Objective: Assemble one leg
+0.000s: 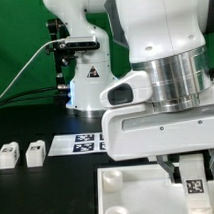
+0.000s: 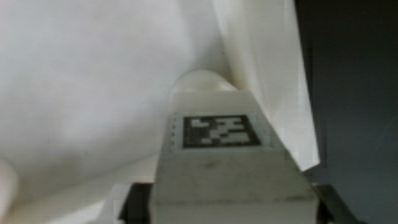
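My gripper is shut on a leg, a white block with a black-and-white tag on the face that shows. Dark fingers press both of its sides. The leg's far end points at the large white panel, close to its raised rim; I cannot tell if they touch. In the exterior view the gripper holds the tagged leg over the right part of the panel. Two more legs lie on the black table at the exterior view's left.
The marker board lies flat behind the panel, in front of the robot's base. A green backdrop stands behind. My own arm fills the exterior view's right and hides the table there.
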Available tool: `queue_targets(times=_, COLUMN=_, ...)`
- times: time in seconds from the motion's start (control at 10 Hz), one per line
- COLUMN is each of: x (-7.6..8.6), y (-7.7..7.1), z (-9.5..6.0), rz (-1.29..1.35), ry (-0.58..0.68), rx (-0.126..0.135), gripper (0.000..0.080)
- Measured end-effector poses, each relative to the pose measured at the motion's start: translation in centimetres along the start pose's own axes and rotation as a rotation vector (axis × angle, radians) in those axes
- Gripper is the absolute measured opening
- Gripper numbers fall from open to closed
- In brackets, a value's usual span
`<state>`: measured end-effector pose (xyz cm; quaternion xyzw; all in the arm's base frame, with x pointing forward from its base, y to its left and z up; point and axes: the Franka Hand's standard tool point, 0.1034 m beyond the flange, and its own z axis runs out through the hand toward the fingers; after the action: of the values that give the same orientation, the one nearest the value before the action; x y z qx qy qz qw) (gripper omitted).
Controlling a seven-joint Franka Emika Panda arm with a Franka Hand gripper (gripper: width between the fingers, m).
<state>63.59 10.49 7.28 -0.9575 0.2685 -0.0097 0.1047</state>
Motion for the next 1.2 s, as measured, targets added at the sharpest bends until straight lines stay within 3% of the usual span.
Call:
queue_targets(times=0.3, x=-0.5, y=0.3, z=0.1, rz=0.581, ry=-0.001, rx=0.037, gripper=0.029)
queue_targets(times=0.6, x=-1.4, y=-0.9, z=0.3, rz=1.013, ry=-0.029, rx=0.043, gripper=0.0292)
queue_targets(times=0.9, x=-1.6, y=-1.1, z=0.4, rz=1.016, ry=-0.031, rx=0.042, gripper=0.0292)
queue_targets(times=1.1, x=-1.8, y=-0.5, z=0.6, rz=0.823, ry=-0.04, rx=0.022, gripper=0.0613)
queue_targets(times=1.2, x=-1.4, y=0.0, z=0.5, rz=0.644, ry=-0.034, rx=0.025, gripper=0.0613)
